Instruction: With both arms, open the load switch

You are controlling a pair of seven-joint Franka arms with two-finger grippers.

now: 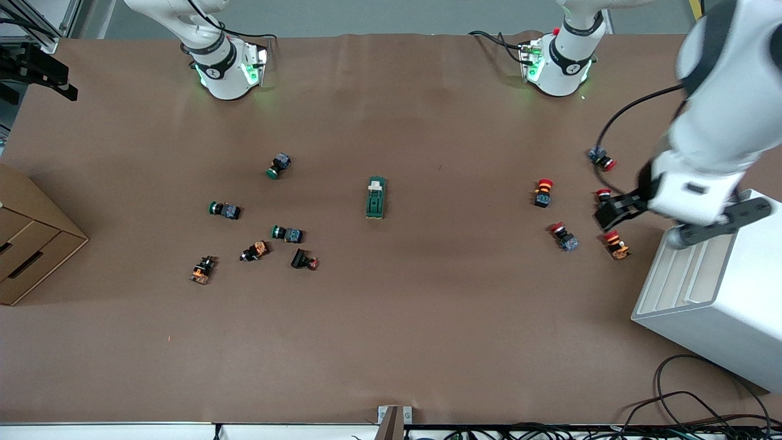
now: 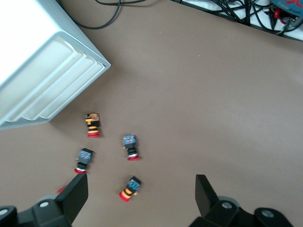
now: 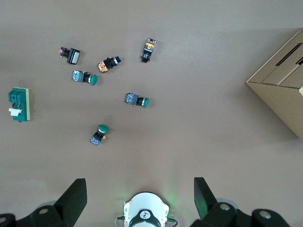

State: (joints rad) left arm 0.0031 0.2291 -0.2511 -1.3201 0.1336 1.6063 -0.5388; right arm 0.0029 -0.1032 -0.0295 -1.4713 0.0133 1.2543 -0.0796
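Observation:
The load switch (image 1: 376,198) (image 3: 19,105), a dark-green block with a white tab, lies flat at the middle of the table with nothing touching it. My left gripper (image 1: 606,214) (image 2: 140,182) hangs open over a group of red-capped push buttons toward the left arm's end of the table, well away from the switch. A red-capped button (image 2: 129,188) lies on the table below the gap between its fingers. My right gripper (image 3: 138,184) is at the left edge of the front view. It is open and empty, high above the right arm's own green-lit base (image 3: 144,215) (image 1: 227,70).
Several red-capped buttons (image 1: 542,191) lie near a white box (image 1: 715,293) (image 2: 42,71) at the left arm's end. Green-capped and orange buttons (image 1: 287,233) (image 3: 137,100) are scattered toward the right arm's end, where a cardboard box (image 1: 30,244) (image 3: 281,80) stands. Cables (image 1: 684,409) run along the near edge.

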